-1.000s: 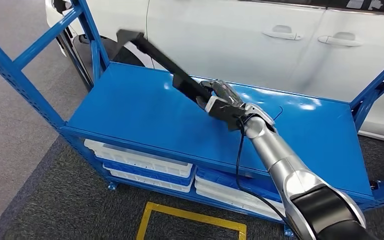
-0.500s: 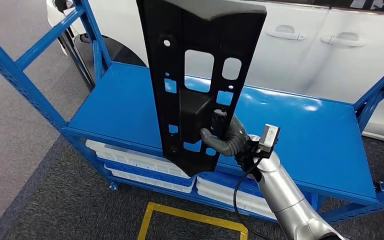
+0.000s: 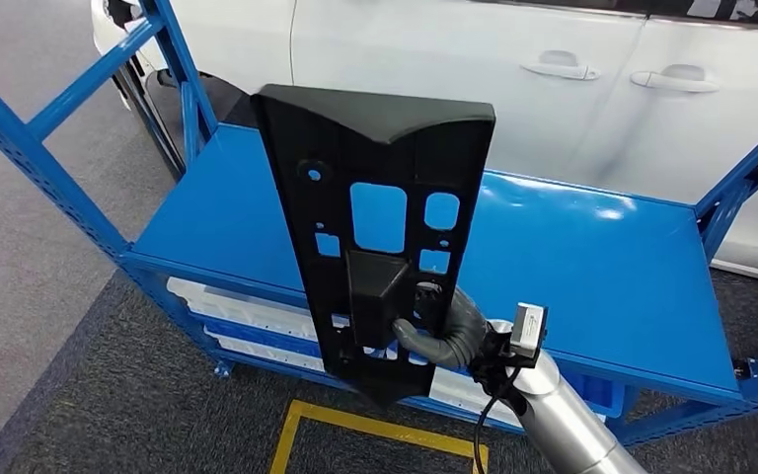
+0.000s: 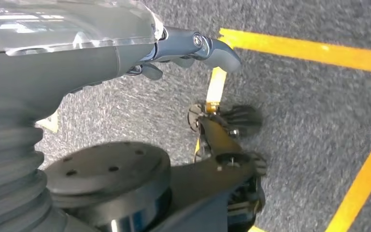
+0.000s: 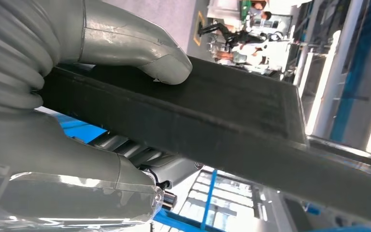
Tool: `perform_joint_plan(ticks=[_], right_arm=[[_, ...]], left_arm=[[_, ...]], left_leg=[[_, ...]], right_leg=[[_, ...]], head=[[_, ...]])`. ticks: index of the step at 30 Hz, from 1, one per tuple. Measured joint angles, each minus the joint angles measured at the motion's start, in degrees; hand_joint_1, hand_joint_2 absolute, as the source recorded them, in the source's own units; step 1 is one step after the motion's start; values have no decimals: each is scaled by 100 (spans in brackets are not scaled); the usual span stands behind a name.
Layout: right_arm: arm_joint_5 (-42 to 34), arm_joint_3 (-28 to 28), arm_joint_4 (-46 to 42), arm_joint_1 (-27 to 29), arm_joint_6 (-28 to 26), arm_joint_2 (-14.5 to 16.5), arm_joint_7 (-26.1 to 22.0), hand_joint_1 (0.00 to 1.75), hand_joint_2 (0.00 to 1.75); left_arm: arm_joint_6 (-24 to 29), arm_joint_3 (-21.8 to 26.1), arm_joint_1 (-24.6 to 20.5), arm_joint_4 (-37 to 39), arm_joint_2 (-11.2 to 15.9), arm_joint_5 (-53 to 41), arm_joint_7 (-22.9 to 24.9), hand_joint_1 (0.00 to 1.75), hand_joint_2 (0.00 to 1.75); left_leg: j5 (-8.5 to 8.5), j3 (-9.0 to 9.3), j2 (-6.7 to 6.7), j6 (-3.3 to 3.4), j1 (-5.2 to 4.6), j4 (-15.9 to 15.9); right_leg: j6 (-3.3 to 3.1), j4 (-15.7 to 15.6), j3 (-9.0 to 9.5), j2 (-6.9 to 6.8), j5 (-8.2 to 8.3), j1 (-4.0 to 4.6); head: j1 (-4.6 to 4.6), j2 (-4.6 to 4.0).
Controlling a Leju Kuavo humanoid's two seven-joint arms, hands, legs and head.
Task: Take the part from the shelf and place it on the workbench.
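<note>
The part is a long black plastic panel [image 3: 375, 227] with several cut-out holes, held upright and clear of the blue shelf [image 3: 257, 212]. My right hand [image 3: 446, 331] grips it near its lower end, fingers hooked around the edge. In the right wrist view the thumb [image 5: 145, 43] presses on the panel's dark edge [image 5: 212, 121]. My left hand [image 4: 125, 48] hangs beside my body over the grey carpet, its fingers [image 4: 207, 46] slightly curled and holding nothing.
A white car [image 3: 553, 89] stands just behind the shelf. Blue uprights [image 3: 30, 138] frame the rack at left and right [image 3: 750, 168]. White and blue trays [image 3: 257, 321] lie on the lower level. Yellow floor tape [image 3: 355, 425] marks the carpet in front.
My right hand lifted the panel off the shelf top and swung it upright. Over the last half second it has come lower and nearer to me.
</note>
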Motion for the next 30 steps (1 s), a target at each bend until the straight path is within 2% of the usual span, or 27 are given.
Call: perform_joint_plan(ticks=[2,3,4,5,7,8,9,10,12,13,14,16,17,18,19,20,22,23,24,25,26,27,28,29,30], right_arm=[[-4,7,-67,114,-78,-70,1,141,175],[-1,8,-106,177,-113,-109,-5,141,175],[5,8,-145,237,-150,-148,-16,141,175],[10,7,-181,300,-186,-185,-29,141,175],[14,0,-236,429,-243,-232,-49,141,175],[13,-5,-250,486,-263,-247,-52,141,175],[10,-11,-260,531,-279,-257,-53,141,175],[9,-23,-270,563,-297,-263,-52,141,175],[8,-65,-304,604,-336,-270,-42,141,175],[9,-93,-332,626,-361,-270,-31,141,175],[10,-122,-363,646,-384,-270,-16,141,175],[13,-175,-415,683,-421,-269,32,141,175],[13,-201,-434,692,-430,-268,62,141,175],[14,-230,-450,699,-440,-266,97,141,175],[15,-260,-468,708,-448,-261,130,141,175],[14,-292,-483,719,-456,-253,154,141,175],[14,-353,-509,751,-465,-240,189,141,175],[20,-380,-515,770,-474,-237,198,141,175],[32,-404,-522,791,-491,-233,207,141,175],[57,-430,-534,814,-511,-227,215,141,175],[93,-456,-552,837,-538,-218,225,141,175],[135,-486,-577,860,-565,-209,235,141,175],[178,-519,-609,884,-590,-198,244,141,175],[212,-549,-639,908,-611,-188,251,141,175],[234,-575,-665,929,-626,-181,255,141,175]], left_arm=[[-2,13,1,0,0,-11,27,0,175],[-2,17,-1,0,-2,-20,38,0,175],[-3,19,-4,0,-4,-30,48,0,175],[-4,20,-6,0,-7,-43,54,0,175],[-9,20,-2,0,-11,-68,68,0,175],[-13,20,3,0,-13,-76,72,0,175],[-16,20,7,0,-14,-80,74,0,175],[-19,20,9,0,-14,-82,74,0,175],[-28,20,11,0,-14,-85,81,0,175],[-34,20,14,0,-14,-86,86,0,175],[-42,20,18,0,-14,-88,91,0,175],[-57,20,30,0,-21,-91,96,0,175],[-63,20,37,0,-25,-92,96,0,175],[-69,20,45,0,-28,-95,96,0,175],[-74,20,54,0,-30,-97,96,0,175],[-78,20,61,0,-30,-101,96,0,175],[-85,19,69,0,-31,-119,101,0,175],[-86,17,69,0,-31,-130,104,0,175],[-86,16,68,0,-31,-143,111,0,175],[-86,15,68,0,-31,-152,118,0,175],[-86,13,65,0,-31,-158,125,0,175],[-86,9,57,0,-31,-164,131,0,175],[-86,3,45,0,-31,-173,133,0,175],[-87,-4,34,0,-30,-181,134,0,175],[-87,-13,24,0,-30,-188,134,0,175]], left_leg=[[55,-15,3,62,10,-34],[92,-26,10,103,16,-62],[133,-45,20,144,23,-91],[170,-75,31,174,22,-103],[237,-172,38,203,4,-98],[273,-228,41,204,-5,-90],[311,-287,43,200,-12,-81],[348,-346,43,192,-16,-69],[420,-456,38,161,-23,-29],[456,-489,35,136,-26,-15],[491,-504,32,109,-27,-4],[581,-507,28,41,-18,-30],[608,-521,24,8,-13,-37],[549,-561,22,-24,-8,-9],[376,-624,19,-52,-2,115],[99,-713,19,-75,9,362],[-484,-892,20,-120,30,1126],[-615,-927,20,-137,36,1468],[-607,-887,20,-147,38,1661],[-491,-747,20,-149,39,1642],[-346,-491,20,-141,39,1393],[-278,-152,16,-121,38,980],[-298,197,12,-92,27,491],[-347,452,8,-54,13,120],[-413,601,4,-17,-5,-120]], right_leg=[[66,6,-7,-2,1,-13],[96,74,-34,-4,-84,-19],[121,240,-96,-5,-249,-24],[139,531,-200,-7,-490,-35],[168,1295,-448,-10,-967,-46],[177,1553,-500,-11,-1077,-54],[181,1607,-451,-11,-1070,-62],[179,1417,-279,-12,-955,-70],[161,599,285,-15,-717,-75],[142,257,509,-12,-634,-60],[122,33,646,-9,-607,-44],[61,-38,652,1,-542,-4],[22,-63,622,-4,-498,-12],[-26,-76,569,-8,-435,-20],[-71,-96,503,-15,-359,-36],[-104,-107,424,-19,-282,-46],[-133,-103,249,-21,-144,-35],[-132,-99,163,-23,-77,-29],[-124,-93,76,-25,-13,-26],[-115,-86,-12,-27,48,-25],[-100,-75,-97,-25,108,-26],[-82,-61,-170,-23,163,-27],[-56,-46,-227,-19,215,-24],[-24,-46,-250,-20,265,-24],[11,-52,-253,-20,310,-26]], head=[[1,0],[1,0],[1,0],[1,0],[1,0],[1,0],[1,0],[1,0],[1,0],[0,0],[0,0],[0,0],[1,0],[1,0],[1,0],[1,0],[1,0],[1,0],[1,0],[1,0],[1,0],[1,0],[1,0],[1,0],[1,0]])
